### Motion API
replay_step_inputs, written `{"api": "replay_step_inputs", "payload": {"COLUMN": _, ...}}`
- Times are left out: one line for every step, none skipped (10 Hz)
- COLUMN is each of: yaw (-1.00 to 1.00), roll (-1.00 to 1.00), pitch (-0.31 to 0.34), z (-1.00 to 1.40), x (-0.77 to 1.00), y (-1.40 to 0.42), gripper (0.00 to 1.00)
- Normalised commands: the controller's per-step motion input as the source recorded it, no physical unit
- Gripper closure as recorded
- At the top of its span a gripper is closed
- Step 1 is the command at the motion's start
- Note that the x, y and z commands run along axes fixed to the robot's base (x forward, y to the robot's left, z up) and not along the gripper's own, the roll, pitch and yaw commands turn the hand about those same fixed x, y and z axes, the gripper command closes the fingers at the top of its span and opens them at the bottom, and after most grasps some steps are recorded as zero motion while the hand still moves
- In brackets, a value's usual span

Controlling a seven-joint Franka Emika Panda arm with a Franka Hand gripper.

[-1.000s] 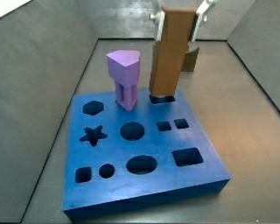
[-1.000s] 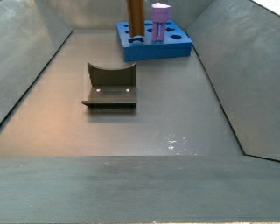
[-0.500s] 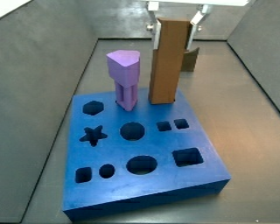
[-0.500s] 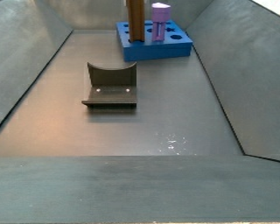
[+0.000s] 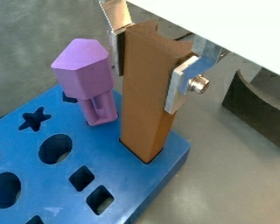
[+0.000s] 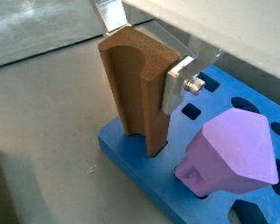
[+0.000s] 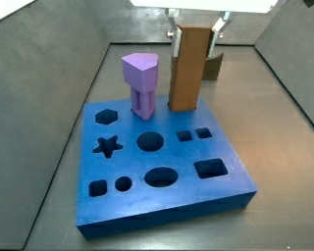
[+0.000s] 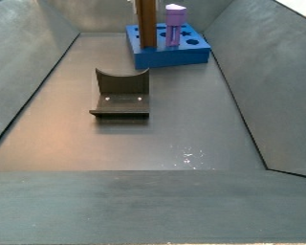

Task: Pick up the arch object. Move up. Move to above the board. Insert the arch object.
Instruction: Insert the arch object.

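Observation:
The arch object [image 7: 188,69], a tall orange-brown block, stands upright with its foot in a cutout at the back edge of the blue board [image 7: 160,211]. It shows in both wrist views [image 5: 149,96] [image 6: 136,96] and far off in a side view [image 8: 145,24]. My gripper [image 7: 196,22] is at the block's top, one finger on each side, and the fingers [image 5: 184,79] are closed on the block. The gripper also shows in both wrist views [image 5: 150,52] [image 6: 145,45]. The board shows there too [image 5: 143,175] [image 6: 166,179].
A purple triangular-topped post [image 7: 140,83] stands in the board beside the arch object, close to my gripper [image 5: 90,79] [image 6: 236,149]. The dark fixture [image 8: 121,93] sits on the grey floor, apart from the board [image 8: 168,55]. Sloped grey walls enclose the floor.
The arch object has dropped lower into the board's cutout. My fingers, tight on it before, are still closed on its top.

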Motion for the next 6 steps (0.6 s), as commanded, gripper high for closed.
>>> {"api": "replay_step_inputs", "payload": {"yaw": 0.01, "roll": 0.15, "pitch": -0.221, "z": -0.78, "x": -0.19, "y": -0.43, "gripper": 1.0}}
{"api": "replay_step_inputs", "payload": {"yaw": 0.01, "roll": 0.19, "pitch": -0.196, "z": -0.78, "x": -0.22, "y": -0.43, "gripper": 1.0}}
{"api": "replay_step_inputs", "payload": {"yaw": 0.01, "roll": 0.21, "pitch": -0.189, "z": -0.76, "x": -0.17, "y": -0.36, "gripper": 1.0}}
{"api": "replay_step_inputs", "payload": {"yaw": 0.0, "roll": -0.1, "pitch": -0.027, "z": 0.01, "x": -0.01, "y": 0.07, "gripper": 1.0}}
{"api": "replay_step_inputs", "payload": {"yaw": 0.0, "roll": 0.0, "pitch": -0.004, "z": 0.0, "x": 0.0, "y": 0.0, "gripper": 1.0}}
{"api": "replay_step_inputs", "payload": {"yaw": 0.0, "roll": 0.0, "pitch": 0.0, "z": 0.0, "x": 0.0, "y": 0.0, "gripper": 1.0}}
